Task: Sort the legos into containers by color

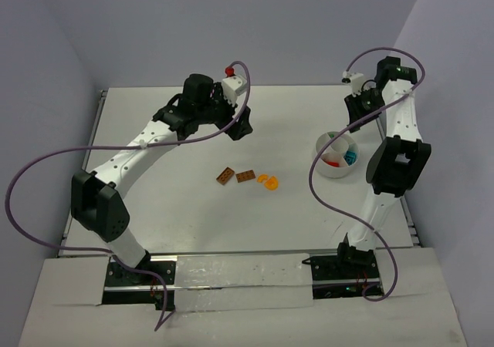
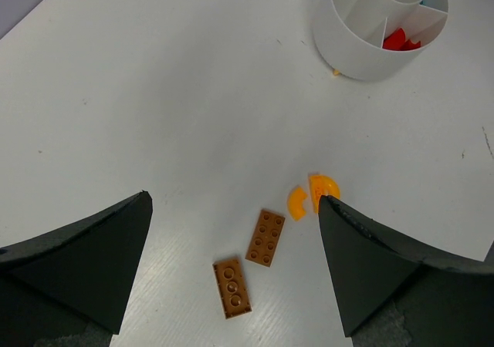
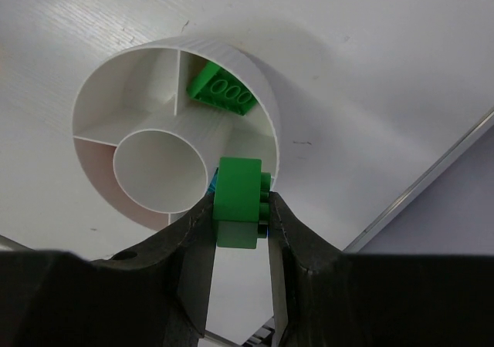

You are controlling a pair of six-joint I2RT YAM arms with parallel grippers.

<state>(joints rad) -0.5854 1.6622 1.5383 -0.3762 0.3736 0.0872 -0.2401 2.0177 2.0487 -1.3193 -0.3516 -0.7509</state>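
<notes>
Legos share a white table [image 1: 293, 116] with the round divided bowl [image 1: 336, 172]. Well left of the bowl, the left gripper [image 2: 233, 200] hangs with jaws spread wide and empty. Over the bowl's rim, the right gripper [image 3: 239, 208] pinches a green brick [image 3: 235, 183]. Inside the bowl lie another green brick [image 3: 222, 90], red pieces [image 2: 397, 40] and a teal piece [image 1: 351, 156], each colour in its own wedge. Two brown plates [image 1: 225, 176] and two orange curved pieces [image 1: 268, 181] lie left of the bowl, the orange ones nearer it.

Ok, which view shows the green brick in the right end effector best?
Right wrist: the green brick fills the centre, pinched in the right end effector over the bowl rim. In top external it cannot be made out; left wrist misses it.
</notes>
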